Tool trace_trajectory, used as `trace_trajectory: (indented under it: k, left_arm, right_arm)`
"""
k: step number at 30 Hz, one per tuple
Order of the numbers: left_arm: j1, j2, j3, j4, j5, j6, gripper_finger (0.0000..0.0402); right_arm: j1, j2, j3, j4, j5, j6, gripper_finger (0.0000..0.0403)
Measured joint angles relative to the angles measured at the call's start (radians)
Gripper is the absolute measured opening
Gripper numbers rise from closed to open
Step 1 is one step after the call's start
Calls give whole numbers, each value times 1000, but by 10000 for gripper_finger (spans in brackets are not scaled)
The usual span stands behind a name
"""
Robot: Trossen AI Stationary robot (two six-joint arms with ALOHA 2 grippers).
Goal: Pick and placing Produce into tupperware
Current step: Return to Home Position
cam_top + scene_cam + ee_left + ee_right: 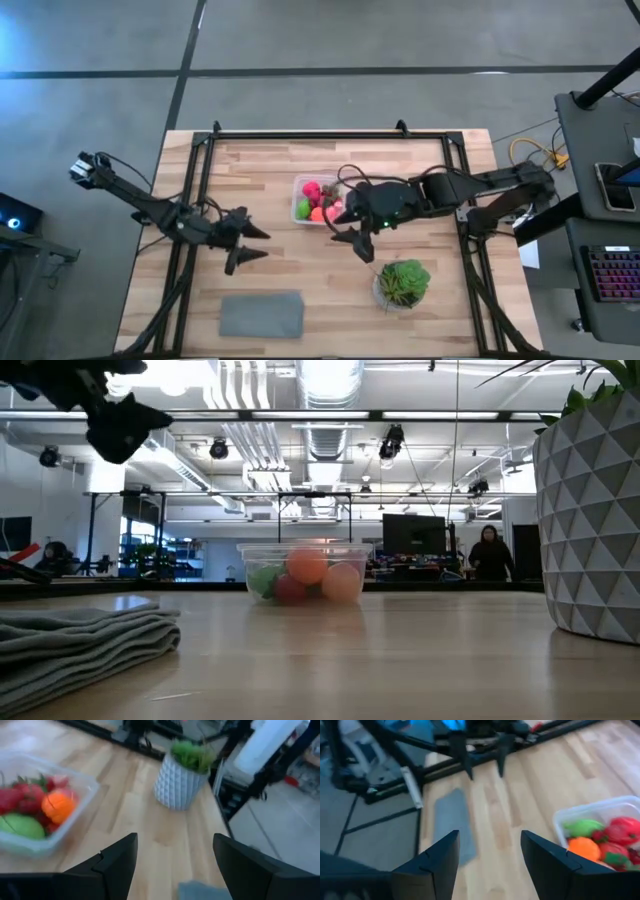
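The clear tupperware [305, 188] stands on the wooden table, a little past its middle. It holds the produce [320, 203]: a lime-green piece [20, 826], an orange piece [59, 805], red strawberries [25, 795] and a pink-peach piece [342, 582]. My left gripper [262, 243] hovers open to the left of the box, pointing toward it, with nothing between its fingers. My right gripper [355, 246] hangs open in the air just near and right of the box, also with nothing in it. The right wrist view shows the box's near corner [580, 820].
A folded grey cloth mat [262, 314] lies near the front edge, left of centre. A leafy green plant in a white faceted pot [402, 283] stands at the front right. A black metal frame [330, 134] runs round the table. A person [490, 555] stands in the room behind.
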Motion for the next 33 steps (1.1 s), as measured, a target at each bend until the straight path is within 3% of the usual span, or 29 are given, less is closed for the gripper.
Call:
trace_trajectory:
  k: [5, 10, 14, 23, 33]
  left_arm:
    - [44, -49, -41, 8, 3, 4, 245]
    - [70, -135, -123, 84, 60, 5, 245]
    - [91, -236, -189, 136, 58, 15, 245]
    - [124, -472, -279, 149, 50, 91, 245]
    - [129, -734, -366, 159, 46, 139, 245]
  right_arm:
    - [19, -123, -261, 181, 17, 55, 203]
    - [20, -323, -575, 477, 7, 88, 203]
    - [19, -505, -755, 589, 18, 105, 203]
    - [20, -849, -979, 622, 92, 32, 203]
    - [20, -1062, -1219, 857, 92, -101, 203]
